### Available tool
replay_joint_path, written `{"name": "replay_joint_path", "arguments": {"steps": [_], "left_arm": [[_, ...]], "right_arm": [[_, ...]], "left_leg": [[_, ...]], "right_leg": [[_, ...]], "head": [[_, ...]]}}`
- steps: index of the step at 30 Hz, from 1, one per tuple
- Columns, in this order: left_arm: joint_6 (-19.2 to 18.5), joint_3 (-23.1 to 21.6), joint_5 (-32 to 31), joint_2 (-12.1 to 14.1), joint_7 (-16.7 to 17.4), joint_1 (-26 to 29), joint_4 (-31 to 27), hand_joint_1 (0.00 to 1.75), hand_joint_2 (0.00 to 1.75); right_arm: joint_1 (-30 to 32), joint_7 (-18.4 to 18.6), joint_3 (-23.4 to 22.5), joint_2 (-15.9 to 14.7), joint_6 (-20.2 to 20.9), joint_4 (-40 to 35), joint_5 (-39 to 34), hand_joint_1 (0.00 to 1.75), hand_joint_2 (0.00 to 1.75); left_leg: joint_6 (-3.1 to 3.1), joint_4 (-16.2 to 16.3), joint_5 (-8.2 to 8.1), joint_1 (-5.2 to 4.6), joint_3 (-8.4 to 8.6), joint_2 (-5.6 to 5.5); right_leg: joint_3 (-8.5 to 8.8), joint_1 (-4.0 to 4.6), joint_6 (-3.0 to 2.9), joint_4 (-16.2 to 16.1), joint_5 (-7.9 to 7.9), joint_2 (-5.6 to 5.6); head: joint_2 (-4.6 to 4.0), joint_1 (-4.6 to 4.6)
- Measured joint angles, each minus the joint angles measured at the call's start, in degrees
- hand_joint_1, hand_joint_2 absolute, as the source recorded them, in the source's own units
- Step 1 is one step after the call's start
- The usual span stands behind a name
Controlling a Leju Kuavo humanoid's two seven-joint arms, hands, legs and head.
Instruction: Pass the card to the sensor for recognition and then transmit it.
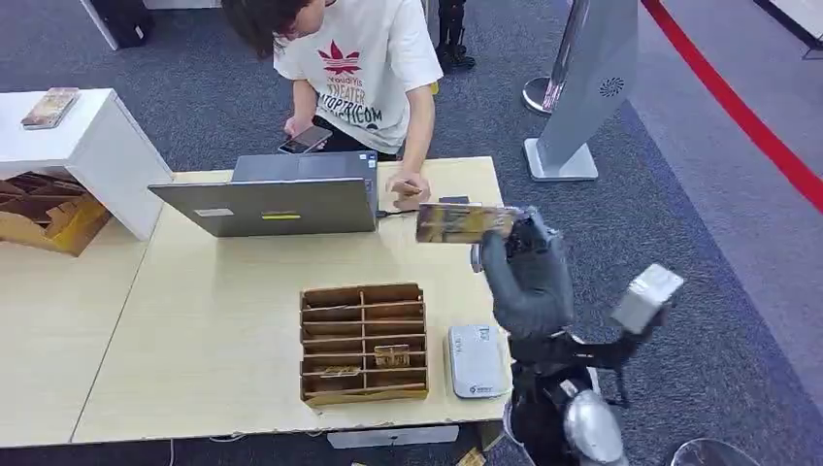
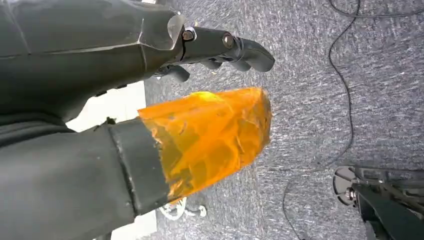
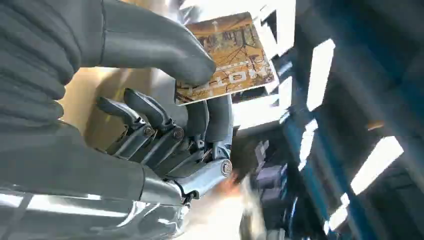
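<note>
My right hand is raised above the table's right side and holds a brown-and-yellow printed card flat, sticking out toward the laptop. In the right wrist view the thumb presses the card against the fingers of that hand. The sensor, a flat white box, lies on the table near the front edge, below and nearer than the card. My left hand hangs over grey carpet with an orange-wrapped thumb and loosely bent fingers, holding nothing.
A cardboard divider tray with a few cards sits left of the sensor. A grey laptop stands at the far side; a person leans there, one hand on the table. White cabinet and cardboard box at left.
</note>
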Motion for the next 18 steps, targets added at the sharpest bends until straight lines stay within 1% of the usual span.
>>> {"name": "replay_joint_path", "arguments": {"steps": [1,4,5,18], "left_arm": [[0.04,0.18,0.00,0.00,0.00,0.00,0.00,0.00,0.00],[0.50,0.51,0.02,-0.07,-0.11,-0.02,0.00,0.00,0.00],[0.66,0.57,0.00,-0.11,-0.17,-0.01,0.00,0.00,0.00],[1.09,0.66,-0.17,-0.24,-0.20,-0.03,0.00,0.00,0.00]], "right_arm": [[0.49,-0.42,-0.49,0.26,0.93,-1.13,-0.60,1.75,1.75],[1.23,-2.01,-1.80,0.55,2.24,-3.18,8.54,1.75,1.75],[1.46,-2.10,-2.08,0.68,2.26,-3.66,9.80,1.75,1.75],[2.62,-2.67,-3.28,0.85,2.11,-6.22,11.26,1.75,1.75]], "left_leg": [[0.00,0.00,0.00,0.00,0.00,0.00],[0.00,0.00,0.01,0.00,0.03,0.01],[0.00,0.00,0.01,0.00,0.03,0.01],[0.01,0.00,0.02,0.00,0.02,0.02]], "right_leg": [[0.00,0.00,0.00,0.00,0.00,0.00],[0.01,0.00,0.00,0.00,0.01,0.01],[0.01,0.00,0.00,0.00,0.01,0.01],[0.01,0.00,0.00,0.00,0.01,0.02]], "head": [[0.00,-0.07],[0.00,-0.04],[0.00,-0.04],[0.00,-0.04]]}}
